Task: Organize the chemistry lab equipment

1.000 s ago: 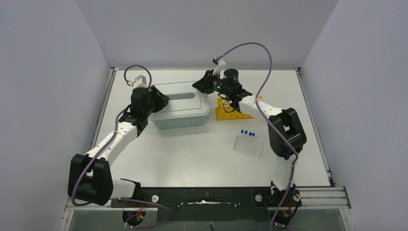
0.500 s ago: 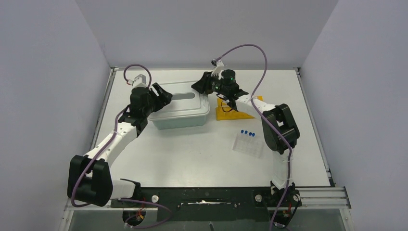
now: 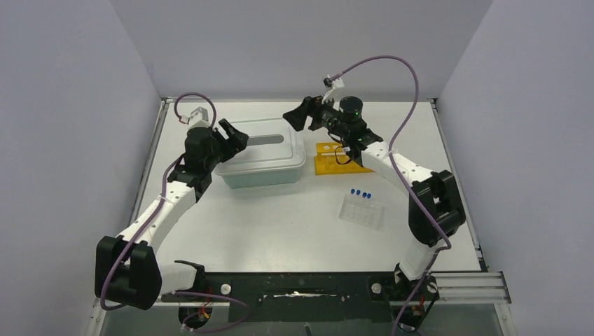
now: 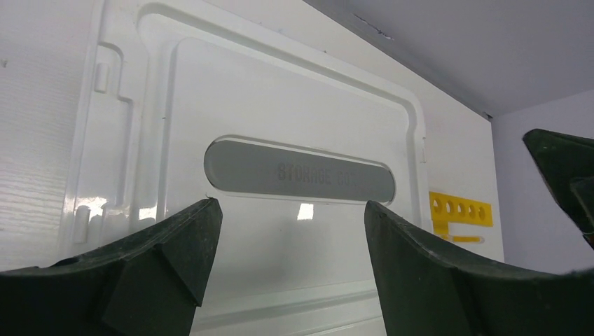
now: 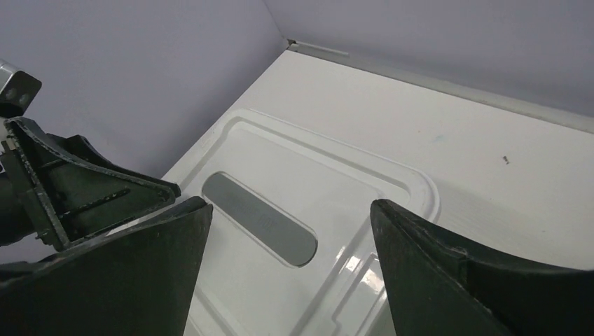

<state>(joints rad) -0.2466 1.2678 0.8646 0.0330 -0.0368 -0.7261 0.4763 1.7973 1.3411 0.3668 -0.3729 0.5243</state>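
Of the chemistry lab equipment, four blue-capped tubes [image 3: 360,193] stand in a clear rack [image 3: 362,210] right of centre. A teal tub [image 3: 263,176] wears its translucent white lid [image 3: 266,155] with a grey label [image 4: 300,170]. My left gripper [image 3: 235,135] hovers open over the lid's left end, nothing between its fingers [image 4: 291,218]. Just above the lid's far right corner, my right gripper [image 3: 298,115] stands open and empty [image 5: 291,218]. In the right wrist view the lid [image 5: 329,189] lies below and the left gripper [image 5: 77,189] shows at the left.
A yellow perforated rack [image 3: 341,158] lies flat just right of the tub, also in the left wrist view [image 4: 459,210]. Grey walls close in the table on three sides. The right arm's cable [image 3: 392,70] loops high above the back.
Both grippers have opened and let go of the lid's ends. The right gripper rose and drew back to the right. The left gripper shifted slightly upward.
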